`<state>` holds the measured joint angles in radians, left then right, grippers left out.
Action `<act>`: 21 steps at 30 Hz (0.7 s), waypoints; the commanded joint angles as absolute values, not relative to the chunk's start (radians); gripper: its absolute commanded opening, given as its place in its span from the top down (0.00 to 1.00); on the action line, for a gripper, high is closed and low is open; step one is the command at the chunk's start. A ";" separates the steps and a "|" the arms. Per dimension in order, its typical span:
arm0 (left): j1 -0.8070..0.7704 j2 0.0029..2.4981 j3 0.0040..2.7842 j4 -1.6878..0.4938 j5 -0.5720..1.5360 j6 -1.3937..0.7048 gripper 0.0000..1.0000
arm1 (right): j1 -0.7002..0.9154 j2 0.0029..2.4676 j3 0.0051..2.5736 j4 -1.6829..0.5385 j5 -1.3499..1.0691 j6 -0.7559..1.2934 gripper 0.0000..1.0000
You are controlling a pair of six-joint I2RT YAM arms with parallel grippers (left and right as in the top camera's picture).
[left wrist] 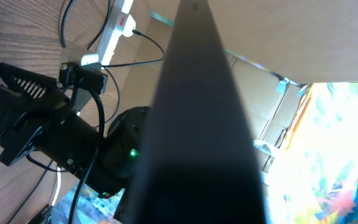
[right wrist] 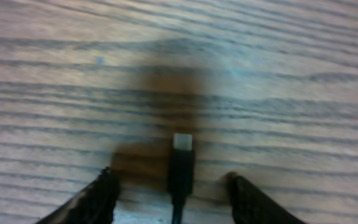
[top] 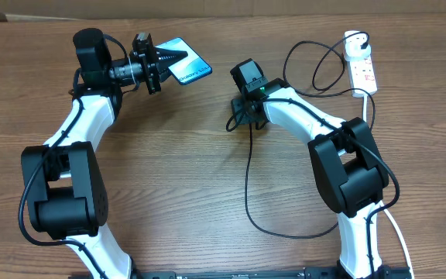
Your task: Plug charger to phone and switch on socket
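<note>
Pointing to twelve o'clock, the charger tip (right wrist: 181,160) is straddled by the released right gripper (right wrist: 170,180); the left gripper (top: 176,56) is clenched on the phone (top: 194,71).

I list one table (top: 176,170), brown wood grain; beyond it, tan boxes (left wrist: 260,106), blurred.

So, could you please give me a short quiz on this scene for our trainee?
1. True or false: the charger's connector tip lies on the table between the right gripper's open fingers.
2. Which gripper holds the phone? A) left gripper B) right gripper
3. Fill in: the white plug adapter sits on the white ____.
Key: 1 true; 2 A; 3 power strip.
</note>
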<state>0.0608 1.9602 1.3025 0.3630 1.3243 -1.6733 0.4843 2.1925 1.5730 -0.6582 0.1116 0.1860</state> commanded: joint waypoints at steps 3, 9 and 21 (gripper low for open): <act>0.067 1.948 1.312 0.371 1.343 -1.671 0.96 | 0.481 2.165 1.586 -0.648 0.104 0.185 0.51; 0.067 1.948 1.312 0.371 1.343 -1.672 0.96 | 0.481 2.165 1.585 -0.641 0.134 0.184 0.62; 0.067 1.948 1.312 0.372 1.343 -1.672 0.96 | 0.481 2.166 1.583 -0.636 0.149 0.173 0.76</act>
<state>0.0608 1.9602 1.3025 0.3630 1.3247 -1.6733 0.4843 2.1925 1.5730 -0.6449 0.1318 0.1787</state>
